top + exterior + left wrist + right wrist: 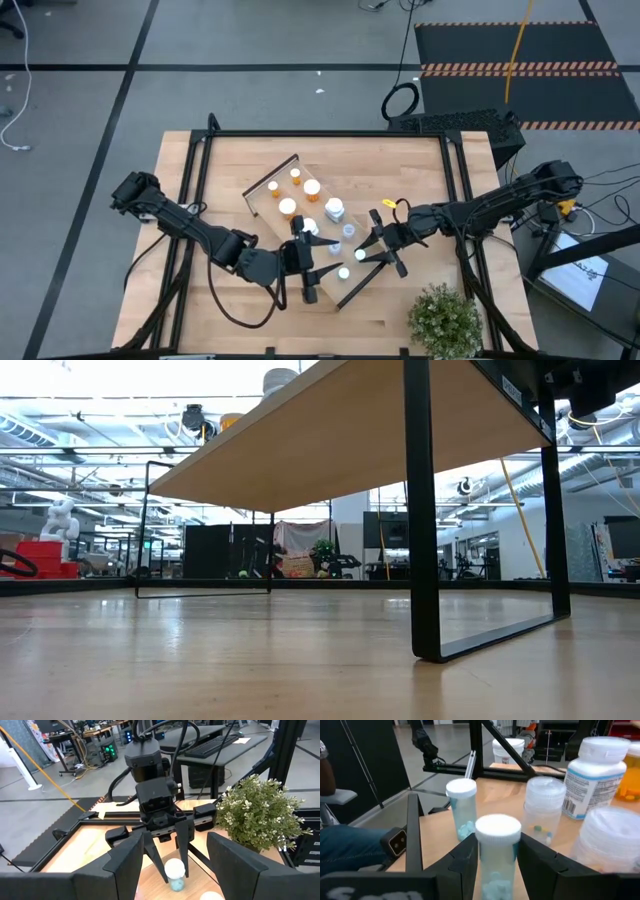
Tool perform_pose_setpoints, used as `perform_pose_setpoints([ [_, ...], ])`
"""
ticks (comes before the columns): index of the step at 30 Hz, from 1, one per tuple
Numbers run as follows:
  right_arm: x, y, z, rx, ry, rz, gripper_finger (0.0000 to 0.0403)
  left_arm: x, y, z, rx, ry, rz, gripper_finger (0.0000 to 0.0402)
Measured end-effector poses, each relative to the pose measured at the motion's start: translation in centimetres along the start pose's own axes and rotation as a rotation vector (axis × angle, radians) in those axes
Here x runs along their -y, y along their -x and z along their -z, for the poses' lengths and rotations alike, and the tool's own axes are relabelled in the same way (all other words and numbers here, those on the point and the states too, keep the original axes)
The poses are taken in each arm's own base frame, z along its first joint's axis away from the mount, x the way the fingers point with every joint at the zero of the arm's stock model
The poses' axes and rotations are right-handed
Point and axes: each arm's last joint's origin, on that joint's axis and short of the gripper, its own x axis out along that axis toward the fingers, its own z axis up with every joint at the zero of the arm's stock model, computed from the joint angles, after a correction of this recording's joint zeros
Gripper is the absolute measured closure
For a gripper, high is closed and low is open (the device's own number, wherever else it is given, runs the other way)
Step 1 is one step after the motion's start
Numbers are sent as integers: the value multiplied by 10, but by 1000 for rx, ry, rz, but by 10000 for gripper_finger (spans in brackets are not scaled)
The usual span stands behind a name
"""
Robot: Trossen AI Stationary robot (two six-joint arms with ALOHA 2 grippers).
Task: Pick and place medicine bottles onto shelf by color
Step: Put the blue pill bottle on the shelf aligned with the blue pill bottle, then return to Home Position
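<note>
— Pale-blue pill bottle (496, 851), white cap, upright between the right gripper (375, 251) fingers, not yet clamped, beside the shelf's (262, 190) near end.

— And the left gripper (318, 259)?

— Spread, holding nothing, opposite it. Right arm's nearer; the shelf lies across the table's middle.

The high camera is looking straight down on the whole table (400, 170); the low camera is sitting at table height, apparently looking under the shelf (340, 430) into the room; each wrist camera is facing the other across a pale bottle (175, 872), filling the right wrist view up close.
</note>
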Motion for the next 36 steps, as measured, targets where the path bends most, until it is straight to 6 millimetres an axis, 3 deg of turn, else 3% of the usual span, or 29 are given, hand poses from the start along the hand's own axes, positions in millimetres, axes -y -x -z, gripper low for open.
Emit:
perform_pose_setpoints([
  [14, 0, 1, 1, -10, -2, 0, 277, 0, 0, 0, -1, -5, 0, 183],
  [27, -1, 4, -3, 7, -6, 1, 175, 0, 0, 0, -1, -5, 0, 183],
  [32, -3, 15, -15, 73, 4, 2, 157, 0, 0, 1, -5, -7, -11, 183],
  [36, -2, 29, -27, 140, 18, 20, 154, -8, 14, -3, -41, 14, -103, 183],
])
